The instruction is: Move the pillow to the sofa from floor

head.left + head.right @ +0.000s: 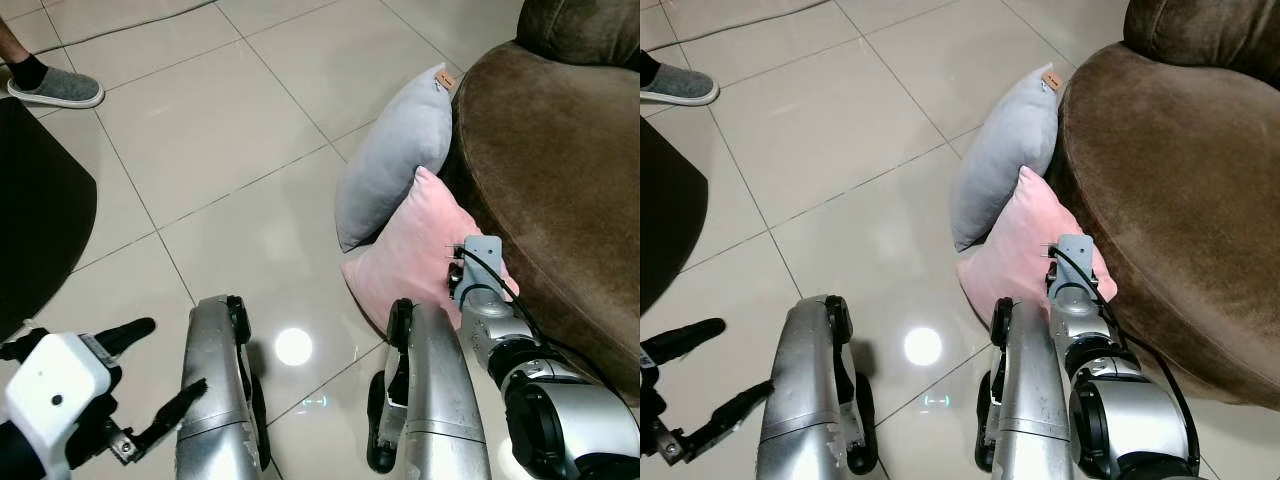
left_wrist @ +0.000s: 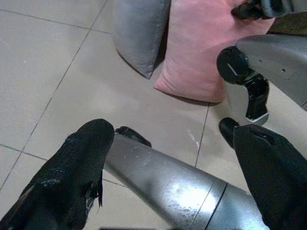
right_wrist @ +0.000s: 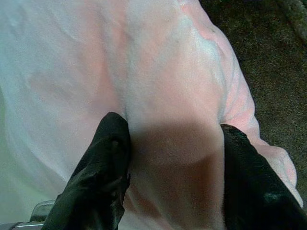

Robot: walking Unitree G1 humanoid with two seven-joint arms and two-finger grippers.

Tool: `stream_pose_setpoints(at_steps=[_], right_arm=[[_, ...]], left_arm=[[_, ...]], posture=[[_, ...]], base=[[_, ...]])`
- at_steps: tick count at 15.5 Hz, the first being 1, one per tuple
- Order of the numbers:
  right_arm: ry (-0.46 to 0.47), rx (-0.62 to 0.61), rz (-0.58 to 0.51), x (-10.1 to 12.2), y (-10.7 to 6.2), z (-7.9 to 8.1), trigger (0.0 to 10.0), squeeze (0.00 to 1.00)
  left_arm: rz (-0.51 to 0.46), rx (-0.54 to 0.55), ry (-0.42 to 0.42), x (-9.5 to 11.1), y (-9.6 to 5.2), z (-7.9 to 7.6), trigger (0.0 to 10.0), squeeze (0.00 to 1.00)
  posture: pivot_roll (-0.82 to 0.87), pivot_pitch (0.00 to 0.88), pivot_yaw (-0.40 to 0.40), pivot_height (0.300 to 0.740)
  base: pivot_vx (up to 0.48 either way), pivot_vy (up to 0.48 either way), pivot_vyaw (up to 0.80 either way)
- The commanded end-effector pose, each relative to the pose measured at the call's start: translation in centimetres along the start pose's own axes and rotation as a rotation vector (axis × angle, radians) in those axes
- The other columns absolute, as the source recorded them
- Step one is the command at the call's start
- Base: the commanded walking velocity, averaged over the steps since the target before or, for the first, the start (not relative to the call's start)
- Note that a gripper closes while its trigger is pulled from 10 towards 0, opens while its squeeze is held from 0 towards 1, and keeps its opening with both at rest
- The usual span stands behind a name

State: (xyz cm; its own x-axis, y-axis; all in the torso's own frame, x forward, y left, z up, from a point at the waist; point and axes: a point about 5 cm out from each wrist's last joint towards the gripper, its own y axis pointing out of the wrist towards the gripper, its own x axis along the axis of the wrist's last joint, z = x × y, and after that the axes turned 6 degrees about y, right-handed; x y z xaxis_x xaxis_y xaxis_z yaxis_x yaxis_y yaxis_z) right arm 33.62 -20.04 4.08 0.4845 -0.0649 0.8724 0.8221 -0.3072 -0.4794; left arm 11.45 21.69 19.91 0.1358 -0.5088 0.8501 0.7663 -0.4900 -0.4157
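Note:
A pink pillow (image 1: 410, 250) stands on the tiled floor, leaning against the front of a brown sofa (image 1: 560, 170). Behind it a grey pillow (image 1: 395, 150) leans on the same sofa edge. My right arm reaches down to the pink pillow's sofa-side corner. In the right wrist view my right gripper (image 3: 170, 124) has both black fingers pressed into the pink fabric, with a bulge of pillow pinched between them. My left gripper (image 1: 150, 365) hangs open at the lower left, over bare tiles and far from both pillows.
A person's foot in a grey slipper (image 1: 55, 88) stands at the far left. A dark rounded object (image 1: 35, 220) covers the floor on the left. My own silver legs (image 1: 215, 390) stand below. Open tiles lie between the legs and the grey pillow.

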Motion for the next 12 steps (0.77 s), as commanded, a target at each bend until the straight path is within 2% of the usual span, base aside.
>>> stream_pose_setpoints(at_steps=[1,9,12], right_arm=[[0.004,-0.004,0.054,-1.4,-0.2,0.0,0.0,0.00],[-0.003,0.011,0.073,-2.0,-0.4,0.5,0.0,0.00],[0.004,0.030,0.080,-2.0,-0.5,1.2,0.0,0.00]], left_arm=[[0.002,-0.018,0.001,0.1,0.1,-0.2,10.0,0.00],[-0.014,-0.015,0.027,0.1,1.2,0.5,10.0,0.00],[-0.019,-0.011,0.043,0.1,1.7,1.2,10.0,0.00]], posture=[[0.27,0.243,-0.020,0.479],[0.29,0.210,-0.020,0.479],[0.30,0.201,-0.014,0.479]], base=[[0.000,0.000,0.00],[0.000,0.000,0.00],[0.000,0.000,0.00]])
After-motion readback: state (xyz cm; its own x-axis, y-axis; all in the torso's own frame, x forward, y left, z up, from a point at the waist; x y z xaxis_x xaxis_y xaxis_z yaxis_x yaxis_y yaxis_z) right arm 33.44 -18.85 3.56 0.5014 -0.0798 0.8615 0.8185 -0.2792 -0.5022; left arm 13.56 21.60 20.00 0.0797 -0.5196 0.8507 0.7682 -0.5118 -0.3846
